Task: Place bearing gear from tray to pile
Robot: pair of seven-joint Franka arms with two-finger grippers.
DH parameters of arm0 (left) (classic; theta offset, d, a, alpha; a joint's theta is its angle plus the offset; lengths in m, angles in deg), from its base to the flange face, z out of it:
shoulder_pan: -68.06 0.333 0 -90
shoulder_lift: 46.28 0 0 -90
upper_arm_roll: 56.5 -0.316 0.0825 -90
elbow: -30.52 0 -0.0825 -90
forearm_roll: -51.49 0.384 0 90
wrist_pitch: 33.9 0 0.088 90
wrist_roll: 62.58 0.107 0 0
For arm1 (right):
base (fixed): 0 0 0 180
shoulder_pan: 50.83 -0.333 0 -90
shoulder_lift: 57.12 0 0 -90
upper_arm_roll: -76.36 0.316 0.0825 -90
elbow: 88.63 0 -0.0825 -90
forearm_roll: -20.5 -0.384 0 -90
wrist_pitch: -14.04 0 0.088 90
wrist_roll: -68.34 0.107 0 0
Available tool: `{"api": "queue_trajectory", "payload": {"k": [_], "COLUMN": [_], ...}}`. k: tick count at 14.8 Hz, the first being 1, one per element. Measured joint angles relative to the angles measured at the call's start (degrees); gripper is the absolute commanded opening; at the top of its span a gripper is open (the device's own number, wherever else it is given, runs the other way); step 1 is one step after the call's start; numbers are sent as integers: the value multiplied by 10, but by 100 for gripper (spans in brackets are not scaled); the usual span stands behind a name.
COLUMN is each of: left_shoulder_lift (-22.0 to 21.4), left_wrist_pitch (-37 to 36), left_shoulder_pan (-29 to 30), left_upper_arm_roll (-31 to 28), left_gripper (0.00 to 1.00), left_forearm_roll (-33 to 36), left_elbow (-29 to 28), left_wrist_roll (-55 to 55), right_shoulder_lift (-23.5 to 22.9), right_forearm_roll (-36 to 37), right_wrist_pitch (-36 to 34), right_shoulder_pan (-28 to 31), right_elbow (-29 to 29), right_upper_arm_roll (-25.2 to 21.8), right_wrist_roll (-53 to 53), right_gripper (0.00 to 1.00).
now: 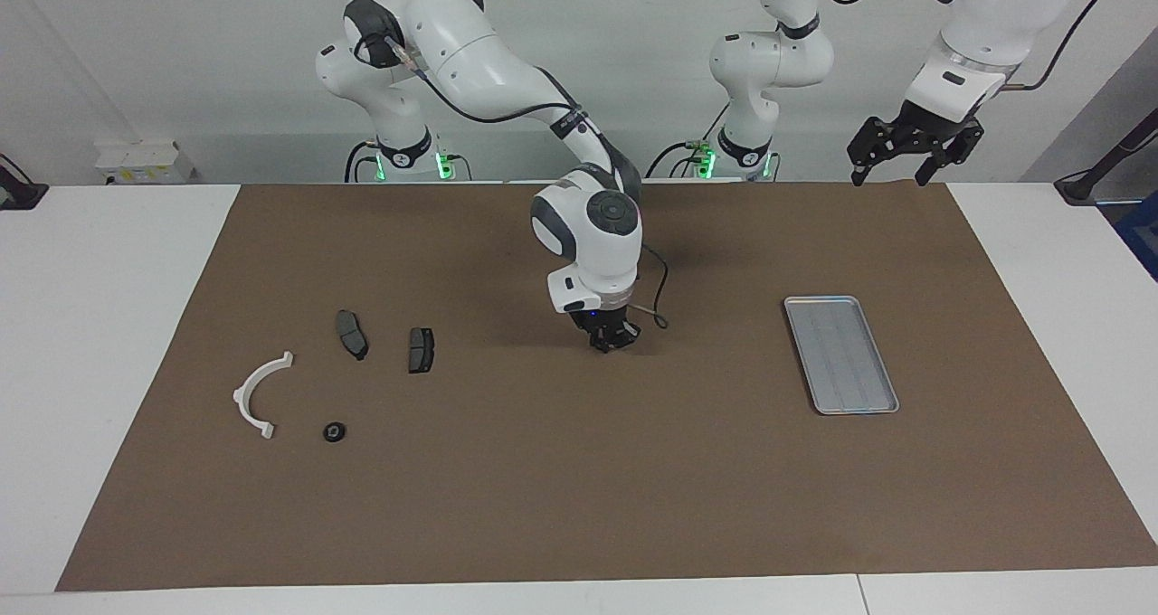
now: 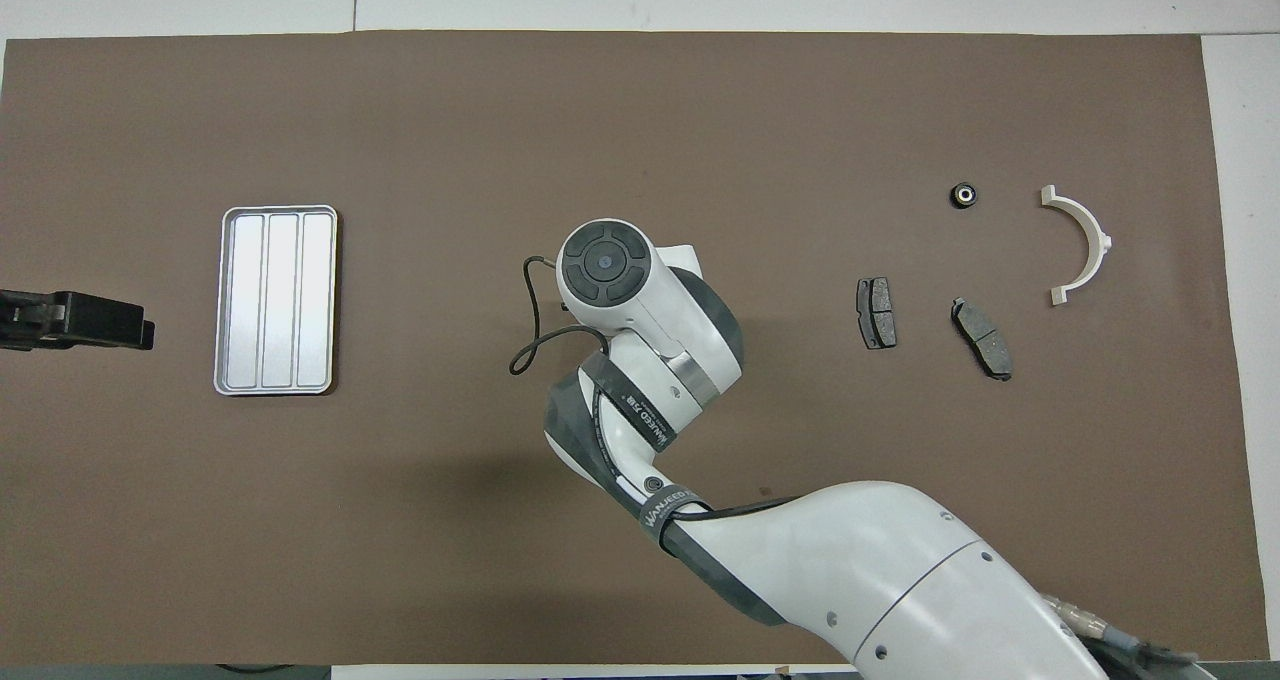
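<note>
The bearing gear [image 1: 334,431] already lies on the mat among the pile's parts, not in the tray [image 1: 840,354], which shows bare. Your right gripper [image 1: 613,337] hangs low over the mat's middle; you cannot tell whether its fingers are spread or pressed together. From it, the gear sits toward the right arm's end, with two dark pads [image 1: 421,350] between and the white bracket [image 1: 261,393] just beside the gear. The tray lies the opposite way. The left gripper [image 1: 914,149] waits raised past the tray, fingers spread.
</note>
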Motion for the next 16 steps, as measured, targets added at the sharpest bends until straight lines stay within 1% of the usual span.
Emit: {"api": "queue_trajectory", "payload": {"k": [1,2,4,5,7,9,11,14,16], "left_shoulder_lift": [0,0,0,0,0,0,0,0,0], "left_wrist_pitch": [0,0,0,0,0,0,-1,-1,-1], "left_shoulder_pan": [0,0,0,0,0,0,0,0,0], "left_upper_arm_roll": [0,0,-1,-1,-1,-1,-1,-1,-1], "left_gripper": [100,100,100,100,100,100,100,100,100], "left_forearm_roll": [0,0,0,0,0,0,0,0,0], "left_elbow": [0,0,0,0,0,0,0,0,0], "left_wrist_roll": [0,0,0,0,0,0,0,0,0], "right_shoulder_lift": [0,1,12,22,36,35,29,17,11], "right_forearm_roll": [2,3,3,3,3,3,3,3,3], "right_wrist_pitch": [-28,-68,-130,-146,-151,-125,-75,11,52], "right_shoulder_pan": [9,26,79,112,175,227,267,299,307], "right_elbow": [-14,-35,-73,-83,-86,-75,-47,3,27], "right_upper_arm_roll": [-3,-4,-5,-6,-5,-5,-5,-5,-5], "right_wrist_roll": [-11,-44,-153,-224,-363,-474,-551,-612,-626], "right_gripper": [0,0,0,0,0,0,0,0,0]}}
